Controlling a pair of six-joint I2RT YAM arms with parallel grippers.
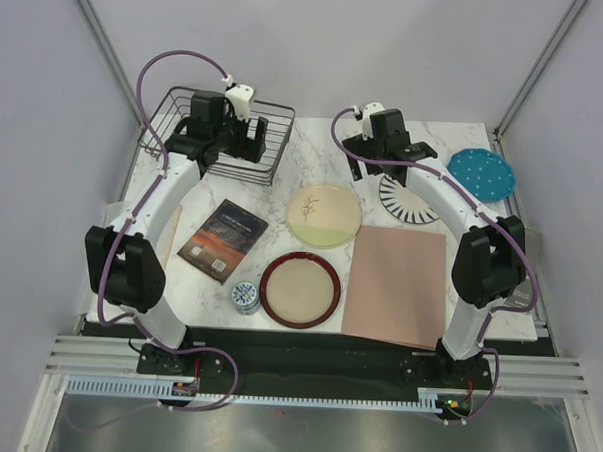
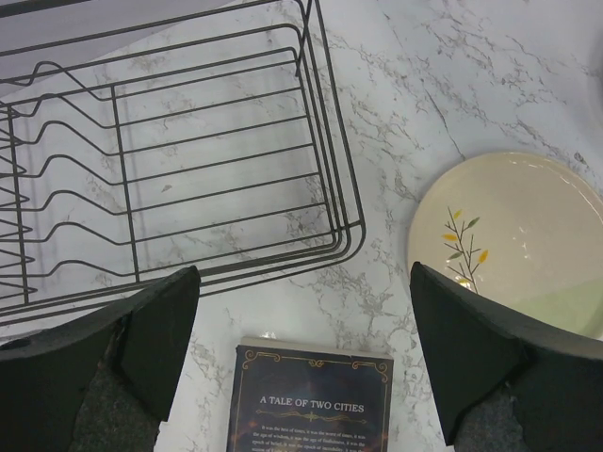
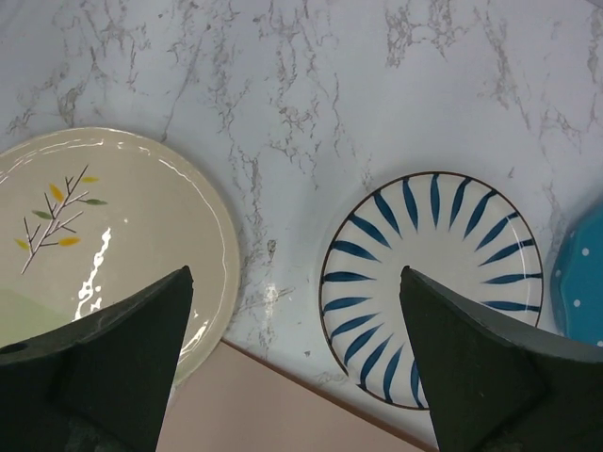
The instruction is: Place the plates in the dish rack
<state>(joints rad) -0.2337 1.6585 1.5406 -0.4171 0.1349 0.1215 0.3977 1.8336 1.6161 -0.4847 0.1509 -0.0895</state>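
Observation:
The black wire dish rack (image 1: 277,143) stands at the back left; in the left wrist view (image 2: 170,141) it holds nothing. My left gripper (image 1: 225,148) hovers over its front edge, open and empty (image 2: 306,348). My right gripper (image 1: 382,167) hovers open and empty (image 3: 297,358) between the sprig plate (image 1: 323,214) and the striped plate (image 1: 408,199). Both plates lie flat in the right wrist view, sprig (image 3: 104,235) and striped (image 3: 433,282). The teal dotted plate (image 1: 481,174) lies at the back right. The red-rimmed plate (image 1: 300,289) lies near the front.
A dark book (image 1: 223,240) lies in front of the rack, also in the left wrist view (image 2: 311,400). A pink mat (image 1: 397,282) lies at the front right. A small blue-and-white cup (image 1: 244,297) stands left of the red-rimmed plate.

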